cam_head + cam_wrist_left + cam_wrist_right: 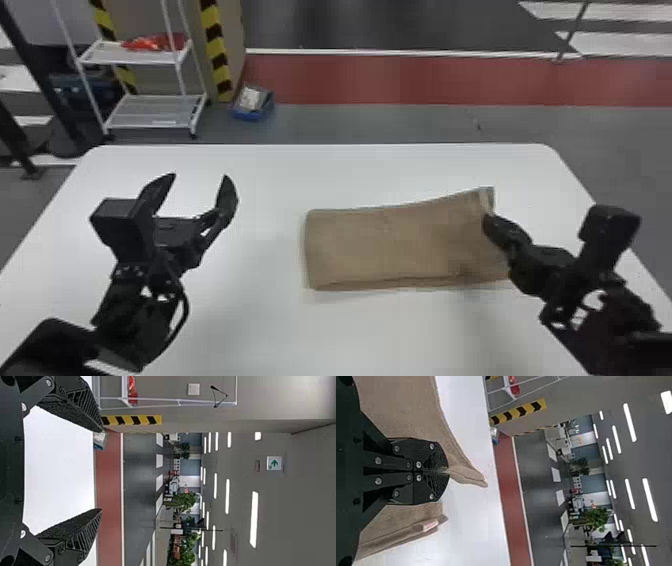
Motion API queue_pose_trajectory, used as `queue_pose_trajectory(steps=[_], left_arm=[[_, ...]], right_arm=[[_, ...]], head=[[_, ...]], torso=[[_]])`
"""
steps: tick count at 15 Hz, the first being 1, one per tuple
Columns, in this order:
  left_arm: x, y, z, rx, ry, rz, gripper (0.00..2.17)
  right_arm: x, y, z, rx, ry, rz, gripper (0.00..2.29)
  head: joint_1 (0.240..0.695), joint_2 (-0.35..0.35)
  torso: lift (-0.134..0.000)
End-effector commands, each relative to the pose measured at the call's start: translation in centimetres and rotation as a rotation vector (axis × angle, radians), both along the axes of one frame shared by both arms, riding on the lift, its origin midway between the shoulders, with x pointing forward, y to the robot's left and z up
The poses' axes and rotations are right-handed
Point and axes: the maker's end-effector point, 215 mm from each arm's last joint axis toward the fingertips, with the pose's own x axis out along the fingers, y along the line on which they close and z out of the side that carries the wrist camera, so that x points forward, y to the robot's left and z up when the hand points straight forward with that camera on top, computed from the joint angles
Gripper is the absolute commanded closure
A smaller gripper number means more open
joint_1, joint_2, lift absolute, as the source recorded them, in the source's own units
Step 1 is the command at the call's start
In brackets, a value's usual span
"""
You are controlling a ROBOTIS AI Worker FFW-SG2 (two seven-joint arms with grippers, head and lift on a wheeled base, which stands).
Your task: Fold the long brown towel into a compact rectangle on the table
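In the head view the towel (390, 245) lies on the table (250, 325), its right end raised; a one-sided pull could skew it. In the left wrist view the left gripper (99, 470) gapes, pinning nothing. In the right wrist view the right gripper (448, 471) pinches the towel near its edge; a shallow bite might slip.

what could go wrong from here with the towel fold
The right claw pinches the towel near its right end, while some cloth beside the claw lies outside the pinch, so the layers may come apart or fold unevenly.

The left claw is open and away from the towel, so nothing pins the left end; a pull from the right might drag the whole bundle or skew it.
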Motion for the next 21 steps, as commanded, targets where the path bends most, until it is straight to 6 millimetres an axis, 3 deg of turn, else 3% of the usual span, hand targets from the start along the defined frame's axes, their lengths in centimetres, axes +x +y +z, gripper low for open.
queue_pose_trajectory(steps=[1,3,9,10,14,16,19,21], left_arm=[[-0.2,-0.8,-0.3,0.002,0.006,-0.011,0.20],[-0.2,-1.1,-0.5,0.008,0.011,-0.014,0.20],[-0.3,-1.8,-0.7,0.018,0.013,-0.025,0.20],[-0.3,-1.8,-0.5,0.017,0.011,-0.026,0.20],[-0.3,-2.1,-0.4,0.019,0.008,-0.036,0.20],[-0.2,-2.5,-0.3,0.016,0.006,-0.040,0.20],[-0.3,-2.6,-0.3,0.016,0.005,-0.042,0.20],[-0.3,-2.8,-0.4,0.015,0.007,-0.045,0.20]], right_arm=[[-0.8,-0.9,-2.5,-0.003,0.028,-0.021,1.45],[-0.8,-1.6,-1.5,0.004,0.008,-0.033,1.45],[-1.8,-2.0,5.2,0.032,-0.070,-0.029,1.45],[-2.3,-2.4,5.4,0.028,-0.066,-0.035,1.45],[-4.6,-3.4,0.5,0.046,0.053,-0.063,1.45],[-5.0,-3.8,-0.9,0.032,0.078,-0.084,1.45],[-4.4,-4.4,0.1,0.021,0.051,-0.093,1.45],[-4.0,-4.8,2.3,0.016,0.000,-0.096,1.45]], head=[[0.695,-0.047],[0.695,-0.061],[0.695,-0.087],[0.695,-0.089],[0.695,-0.108],[0.695,-0.115],[0.695,-0.127],[0.695,-0.131]], torso=[[-0.123],[-0.123],[-0.123],[-0.123],[-0.123],[-0.123],[-0.123],[-0.123]])
